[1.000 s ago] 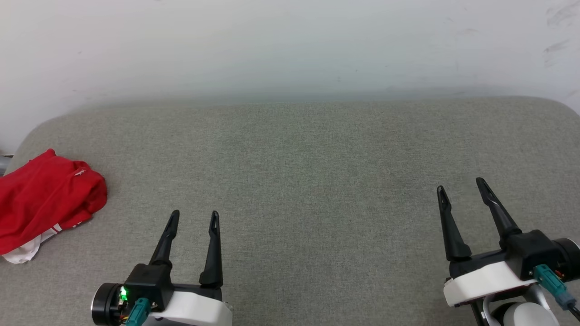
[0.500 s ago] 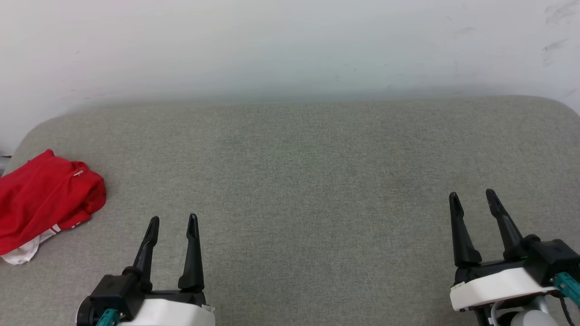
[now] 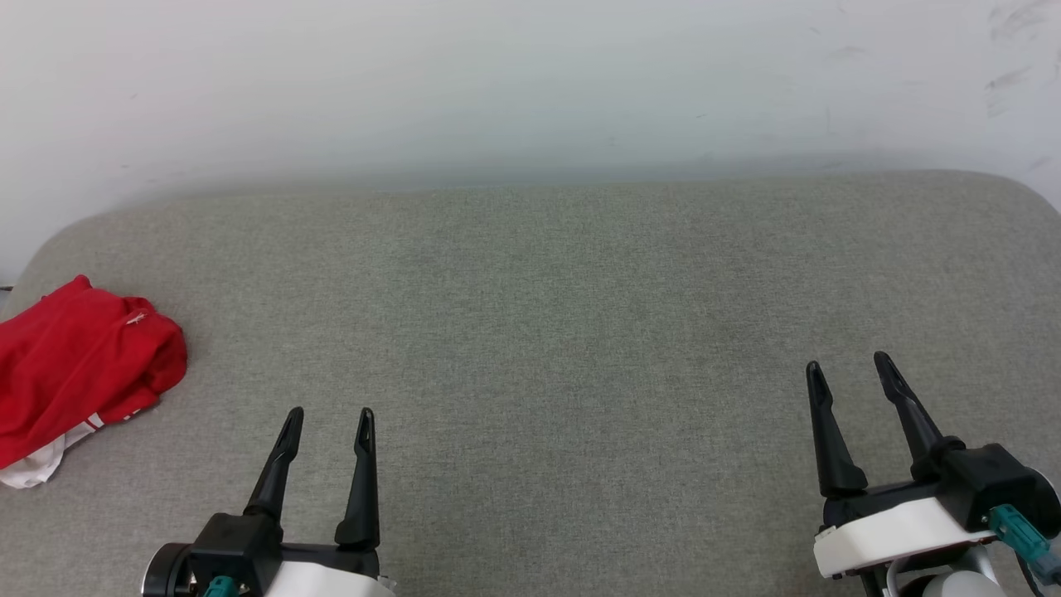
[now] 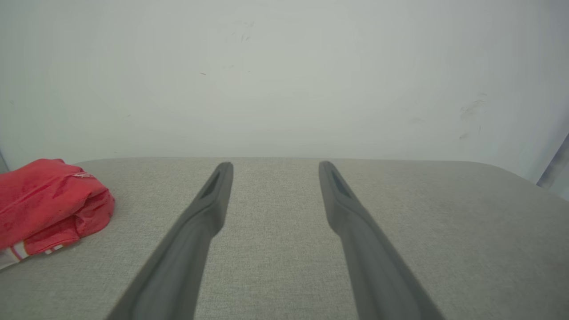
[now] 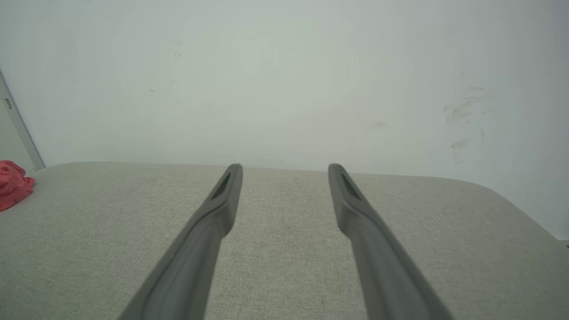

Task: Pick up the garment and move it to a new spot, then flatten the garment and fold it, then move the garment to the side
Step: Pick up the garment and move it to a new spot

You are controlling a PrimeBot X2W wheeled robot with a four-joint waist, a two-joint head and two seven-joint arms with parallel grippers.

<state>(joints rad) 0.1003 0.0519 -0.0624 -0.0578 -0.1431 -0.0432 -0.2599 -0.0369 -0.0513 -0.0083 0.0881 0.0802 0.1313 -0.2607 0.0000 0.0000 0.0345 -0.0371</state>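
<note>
The garment (image 3: 79,365) lies bunched up at the far left edge of the grey cushioned surface, red with a bit of white and striped trim at its near end. It also appears at the left of the left wrist view, garment (image 4: 49,202), and as a small red patch in the right wrist view, garment (image 5: 13,184). My left gripper (image 3: 329,417) hovers open at the lower left, to the right of the garment and apart from it. At the lower right my right gripper (image 3: 847,367) stands open, holding nothing. Both grippers' own views, left gripper (image 4: 272,165) and right gripper (image 5: 284,168), have bare fabric between the fingers.
The grey upholstered surface (image 3: 547,332) spreads wide with rounded far corners. A white wall (image 3: 530,83) rises right behind it. A thin grey frame edge (image 5: 18,120) stands at the far left in the right wrist view.
My left gripper has drawn back toward me and slightly left. The right gripper has pulled back a little too. The head camera tilted slightly. The garment has not moved.
</note>
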